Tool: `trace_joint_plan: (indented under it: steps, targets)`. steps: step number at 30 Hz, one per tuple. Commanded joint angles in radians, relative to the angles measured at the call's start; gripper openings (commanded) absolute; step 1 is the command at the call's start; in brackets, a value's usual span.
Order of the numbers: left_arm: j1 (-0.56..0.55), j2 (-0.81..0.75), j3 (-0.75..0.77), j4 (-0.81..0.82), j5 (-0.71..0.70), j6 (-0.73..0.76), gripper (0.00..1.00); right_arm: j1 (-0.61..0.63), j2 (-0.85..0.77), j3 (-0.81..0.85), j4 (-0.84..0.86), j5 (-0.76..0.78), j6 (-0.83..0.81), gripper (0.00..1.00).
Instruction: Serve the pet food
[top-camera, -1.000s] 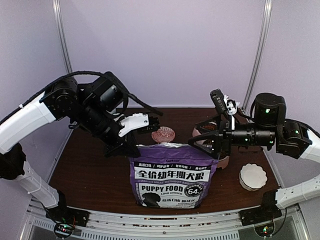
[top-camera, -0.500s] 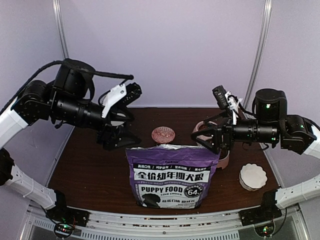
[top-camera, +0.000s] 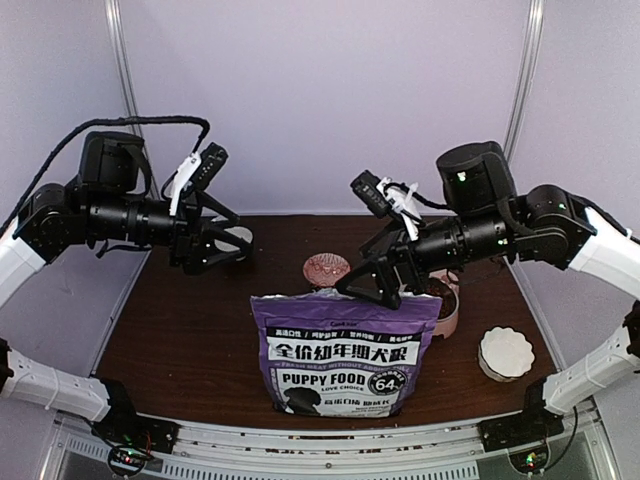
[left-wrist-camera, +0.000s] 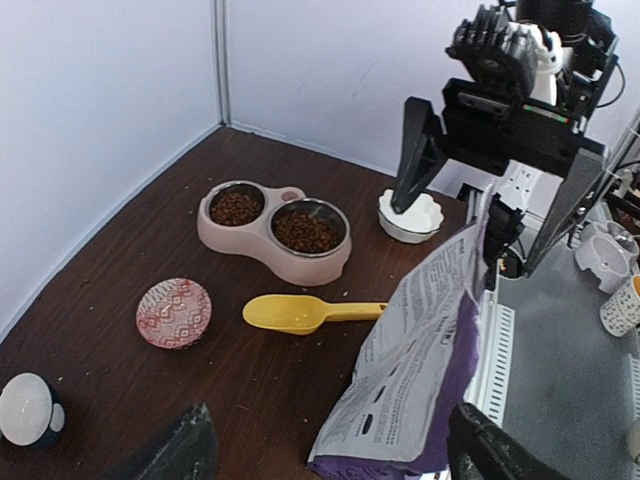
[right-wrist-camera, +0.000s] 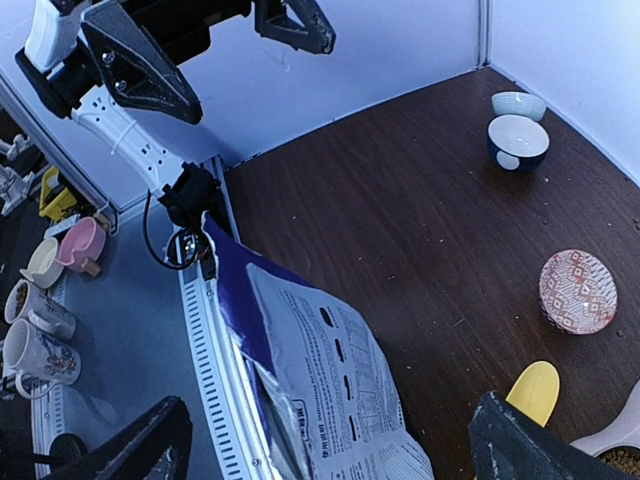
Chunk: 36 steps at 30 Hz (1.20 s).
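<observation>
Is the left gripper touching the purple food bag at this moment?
Apart. In the top view, bare table shows between the left gripper and the bag; its jaws stand open, holding nothing.

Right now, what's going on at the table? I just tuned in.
Neither arm is handling anything. The left gripper and the right gripper both hang open in the air, holding nothing. The purple food bag stands upright near the front of the table, and its top looks open. Behind it, the pink feeder has brown kibble in both bowls. The yellow scoop lies flat between bag and feeder and looks empty.
</observation>
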Motion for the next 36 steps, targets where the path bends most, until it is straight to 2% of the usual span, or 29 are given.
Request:
trace_joint_plan:
  steps: [1,4,8,15,17,21,26,28,35,36]
  targets:
    - [0.004,-0.021,-0.037,0.072,0.162,0.012,0.82,0.023,0.061,0.122,-0.122,-0.071,-0.089,0.98]
    - [0.002,-0.006,-0.053,0.069,0.24,0.02,0.81,0.04,0.126,0.193,-0.201,-0.071,-0.127,0.96]
    - [-0.061,0.032,-0.057,0.03,0.205,0.062,0.8,0.066,0.209,0.274,-0.302,-0.029,-0.168,0.88]
    - [-0.157,0.106,-0.065,0.019,0.165,0.098,0.77,0.086,0.262,0.313,-0.348,0.034,-0.186,0.54]
    - [-0.166,0.125,-0.07,0.019,0.163,0.102,0.68,0.086,0.269,0.311,-0.344,0.048,-0.189,0.42]
    - [-0.179,0.143,-0.073,0.021,0.152,0.108,0.36,0.087,0.272,0.307,-0.322,0.044,-0.191,0.24]
    - [-0.187,0.144,-0.102,0.054,0.153,0.097,0.09,0.087,0.256,0.293,-0.289,0.041,-0.187,0.0]
    - [-0.189,0.141,-0.113,0.065,0.155,0.091,0.0,0.088,0.252,0.289,-0.289,0.04,-0.187,0.0]
    - [-0.19,0.108,-0.143,0.102,0.139,0.072,0.0,0.088,0.234,0.263,-0.26,0.036,-0.179,0.0]
    - [-0.19,0.106,-0.143,0.104,0.139,0.07,0.0,0.087,0.233,0.258,-0.246,0.03,-0.174,0.03]
